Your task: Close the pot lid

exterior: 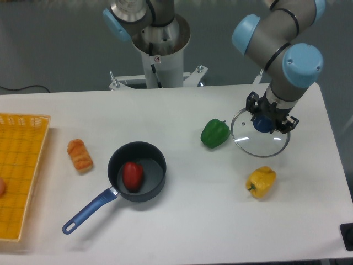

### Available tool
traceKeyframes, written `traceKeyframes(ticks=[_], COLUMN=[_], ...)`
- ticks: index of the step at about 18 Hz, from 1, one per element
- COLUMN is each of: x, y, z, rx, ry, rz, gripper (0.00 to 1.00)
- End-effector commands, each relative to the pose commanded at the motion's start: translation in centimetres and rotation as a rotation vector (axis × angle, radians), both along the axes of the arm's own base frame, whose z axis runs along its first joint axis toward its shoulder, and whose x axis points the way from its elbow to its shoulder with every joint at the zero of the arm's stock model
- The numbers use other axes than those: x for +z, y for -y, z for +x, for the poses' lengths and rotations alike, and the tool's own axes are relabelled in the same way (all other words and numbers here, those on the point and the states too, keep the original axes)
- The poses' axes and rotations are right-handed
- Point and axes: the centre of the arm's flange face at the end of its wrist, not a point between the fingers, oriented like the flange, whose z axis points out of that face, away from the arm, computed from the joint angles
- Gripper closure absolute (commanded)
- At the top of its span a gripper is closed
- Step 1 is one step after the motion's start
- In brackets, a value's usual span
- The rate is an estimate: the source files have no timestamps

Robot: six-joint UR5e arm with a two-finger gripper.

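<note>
So the lid (260, 134) is a clear glass disc with a thin silver rim and a blue knob, held above the right side of the white tabletop (182, 221), just beside a green pepper (215, 133). The tool (265, 122) is clamped on the knob. The pot (137, 171), dark navy with a long blue handle, sits well apart toward the left, uncovered, with a red pepper (132, 175) inside. A yellow pepper (261, 182) lies near the lid.

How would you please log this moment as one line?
gripper: at blue knob of round glass lid | dark navy pot: open, red pepper inside | lid apart from pot
</note>
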Motion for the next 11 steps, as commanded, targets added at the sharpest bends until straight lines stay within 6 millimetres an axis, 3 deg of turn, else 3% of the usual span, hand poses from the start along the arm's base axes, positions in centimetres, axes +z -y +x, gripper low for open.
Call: traceKeyframes(ticks=[11], x=[0.5], y=[-1.3], z=[1.1], rx=[0.032], ry=[-0.008], rz=[-0.001], gripper=[0.44])
